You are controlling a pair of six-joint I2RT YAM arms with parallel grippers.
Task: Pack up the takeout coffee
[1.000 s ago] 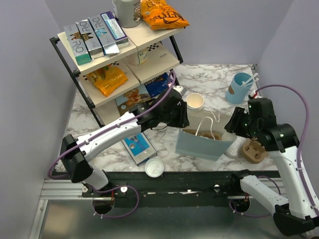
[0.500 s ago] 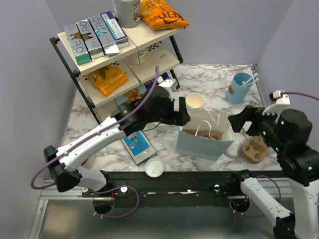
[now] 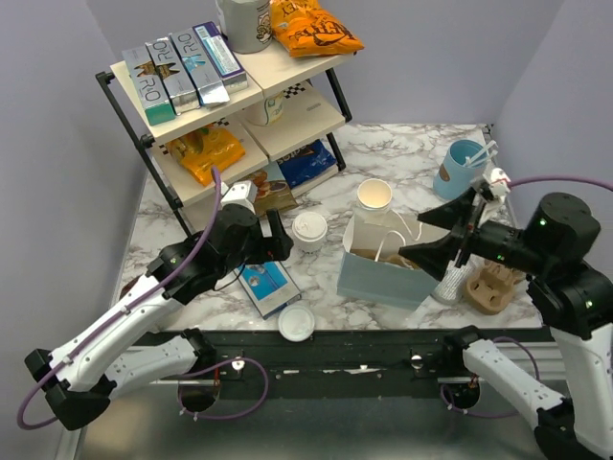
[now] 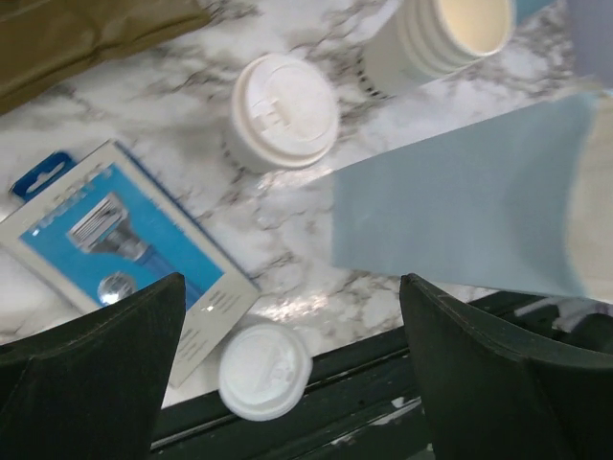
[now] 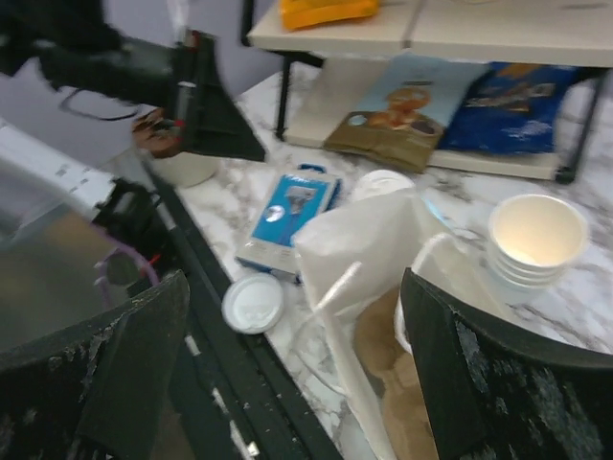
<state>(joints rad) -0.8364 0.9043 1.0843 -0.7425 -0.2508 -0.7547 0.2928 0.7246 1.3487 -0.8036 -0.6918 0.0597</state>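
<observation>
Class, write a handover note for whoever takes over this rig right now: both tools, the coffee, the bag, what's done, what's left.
Left tool: open, empty, above the table near the takeout coffee.
Right tool: open, empty, by the bag.
Coffee: upright, lidded, on the table left of the bag, apart from it.
Done: cup carrier packed.
Left: grasp the coffee, lower it into the open bag.

Reaches the left white-and-black arm (image 3: 115,321) forward, with the left black two-finger gripper (image 3: 278,238) spread wide and empty. Holds the right white-and-black arm (image 3: 563,247) raised and folded, with the right black two-finger gripper (image 3: 412,236) pointing left, equally wide, empty.
</observation>
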